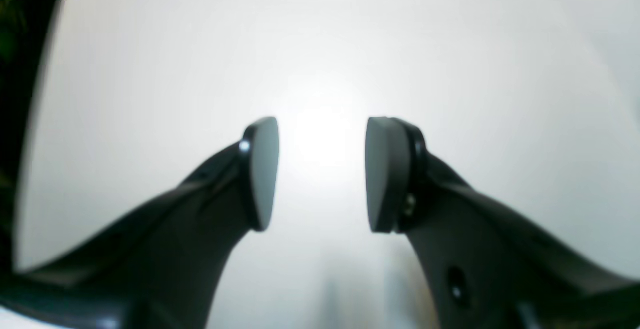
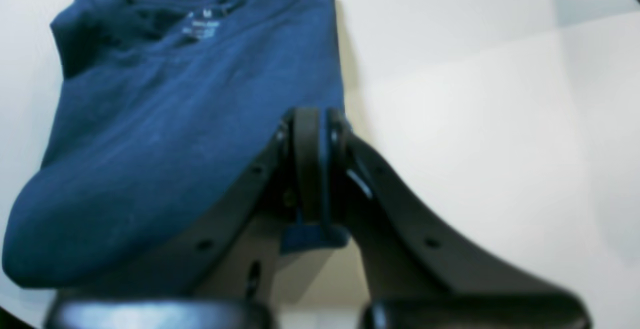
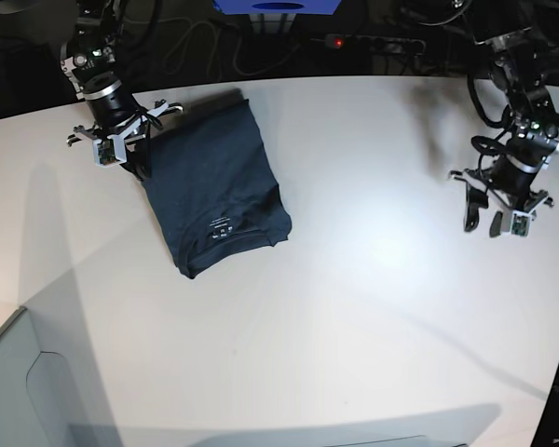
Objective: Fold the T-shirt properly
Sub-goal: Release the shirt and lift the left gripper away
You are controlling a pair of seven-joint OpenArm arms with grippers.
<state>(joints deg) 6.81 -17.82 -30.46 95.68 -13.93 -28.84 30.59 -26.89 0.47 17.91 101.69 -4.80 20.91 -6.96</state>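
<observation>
The right gripper is pressed together on a corner of the T-shirt, one folded, soft navy piece lying at about ten o'clock on the white table. The arm reaches down from the far edge. The left gripper hangs at three o'clock, jaws spread and holding nothing, its flat pads matte grey.

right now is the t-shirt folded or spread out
Folded. The navy T-shirt lies as a compact rectangle on the white table, sleeves tucked out of sight, neck label showing. The right gripper has its jaws shut on one edge.
</observation>
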